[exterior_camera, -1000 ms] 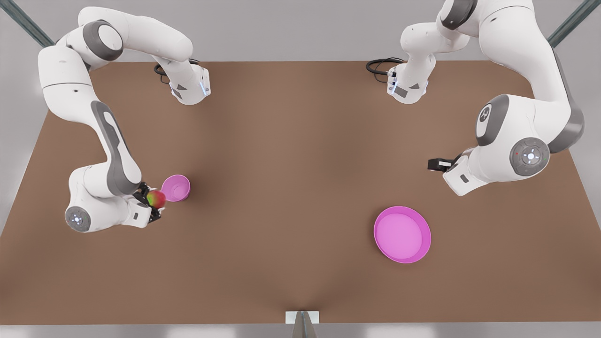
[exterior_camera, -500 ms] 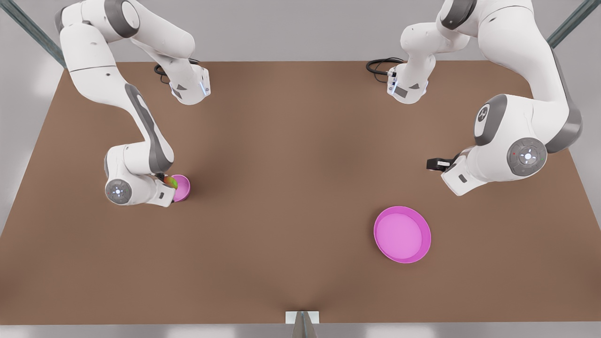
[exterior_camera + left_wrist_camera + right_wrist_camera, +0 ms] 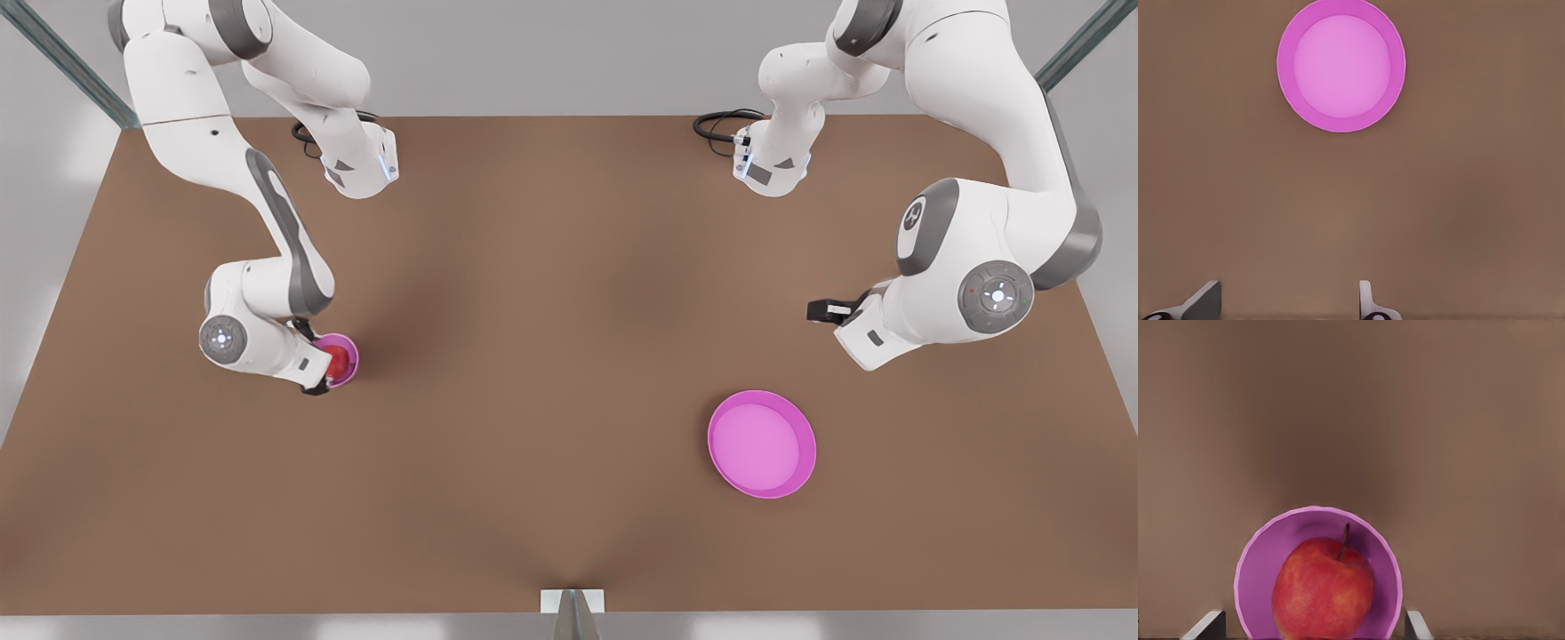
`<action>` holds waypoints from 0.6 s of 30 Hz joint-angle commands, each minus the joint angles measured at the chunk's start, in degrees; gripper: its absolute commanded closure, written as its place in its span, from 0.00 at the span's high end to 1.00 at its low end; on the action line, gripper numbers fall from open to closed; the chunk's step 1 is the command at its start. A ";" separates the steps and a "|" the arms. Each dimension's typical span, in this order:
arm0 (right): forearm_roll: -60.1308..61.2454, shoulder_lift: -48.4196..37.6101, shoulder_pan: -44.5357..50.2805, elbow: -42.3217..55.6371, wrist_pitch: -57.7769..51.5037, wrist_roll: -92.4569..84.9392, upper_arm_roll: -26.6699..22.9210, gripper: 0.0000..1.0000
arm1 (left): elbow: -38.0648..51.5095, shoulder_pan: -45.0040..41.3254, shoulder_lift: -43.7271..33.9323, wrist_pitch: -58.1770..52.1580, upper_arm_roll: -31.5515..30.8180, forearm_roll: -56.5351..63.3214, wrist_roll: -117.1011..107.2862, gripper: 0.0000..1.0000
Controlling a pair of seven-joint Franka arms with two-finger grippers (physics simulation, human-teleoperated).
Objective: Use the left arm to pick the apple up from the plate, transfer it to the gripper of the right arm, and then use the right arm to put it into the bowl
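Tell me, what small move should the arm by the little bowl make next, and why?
Probably lift the right gripper straight up and away. The apple already sits inside the bowl, and the gripper is open, its fingers standing apart on either side of the bowl, touching nothing. A sideways move might knock the bowl. The left gripper waits open near the plate.

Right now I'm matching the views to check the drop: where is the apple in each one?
Front view: apple in the bowl at the front view's left, at the open right gripper.
Right wrist view: apple in the bowl, stem up.
Left wrist view: faces the plate; the left gripper waits open.
Shared landmark: the pink bowl, in the front and right wrist views.
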 commanded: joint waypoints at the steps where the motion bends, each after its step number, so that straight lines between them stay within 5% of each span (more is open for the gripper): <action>1: 0.21 -1.37 0.05 0.11 -0.46 -0.05 -0.36 1.00 | 0.02 0.01 -0.08 -0.06 -0.03 0.03 -0.42 1.00; 3: 0.91 -4.00 1.37 3.27 -5.12 0.48 -1.23 1.00 | 0.02 -0.07 -0.08 -0.06 -0.03 0.03 -0.42 1.00; 5: 8.30 -3.31 7.07 9.68 -7.06 4.40 -9.31 1.00 | 0.02 -0.07 -0.08 -0.06 -0.03 0.03 -0.42 1.00; 8: -0.57 -1.99 12.53 12.59 -17.78 57.21 -18.81 1.00 | 0.02 -0.07 -0.08 -0.06 -0.03 0.03 -0.42 1.00; 11: -1.98 1.61 12.97 20.84 -26.56 93.98 -18.90 1.00 | 0.02 -0.16 -0.08 -0.15 -0.21 0.03 -0.42 1.00; 18: -0.05 -6.11 14.20 29.38 -38.43 94.96 -18.90 1.00 | 0.02 -0.78 -0.08 -0.24 -0.21 0.12 -0.42 1.00</action>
